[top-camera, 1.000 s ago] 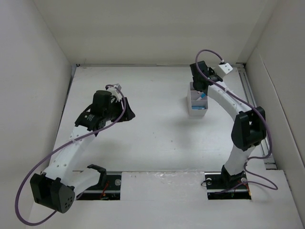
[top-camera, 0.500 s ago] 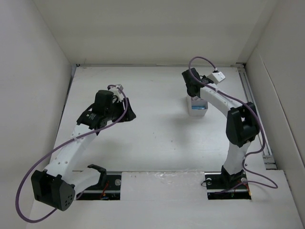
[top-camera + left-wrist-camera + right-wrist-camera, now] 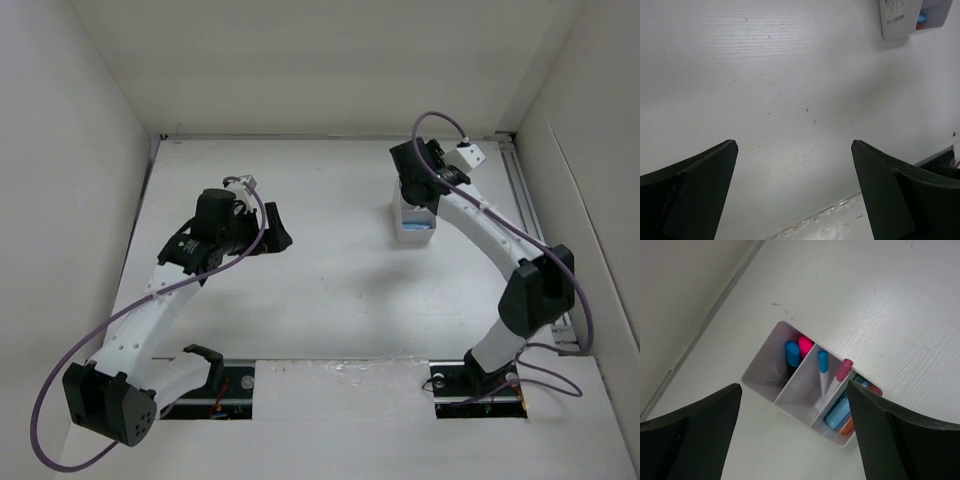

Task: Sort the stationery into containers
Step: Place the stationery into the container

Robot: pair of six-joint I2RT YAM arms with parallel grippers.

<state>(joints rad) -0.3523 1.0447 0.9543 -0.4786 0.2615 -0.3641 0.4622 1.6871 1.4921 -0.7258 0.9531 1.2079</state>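
Note:
The white divided container [image 3: 410, 235] stands at the back right of the table. In the right wrist view the container [image 3: 762, 372] holds black markers with a blue end [image 3: 792, 354] and a pink end [image 3: 805, 345] in one compartment. Two thin white pens [image 3: 823, 365] lean in the middle one. Pastel blue [image 3: 839, 412] and orange [image 3: 846, 426] stubby pieces fill the third. My right gripper [image 3: 794, 386] hovers open right above the box [image 3: 418, 192], nothing in it. My left gripper [image 3: 275, 238] is open over bare table [image 3: 794, 145], with the container [image 3: 895, 20] far off.
White walls close in the table on the left, back and right. A metal rail [image 3: 525, 190] runs along the right side. The table's near edge strip [image 3: 840, 220] shows under the left gripper.
The right gripper has gone from shut to open, and the left from half open to wide open. The right arm swung a little left and back again above the container. The left arm has stayed where it was.

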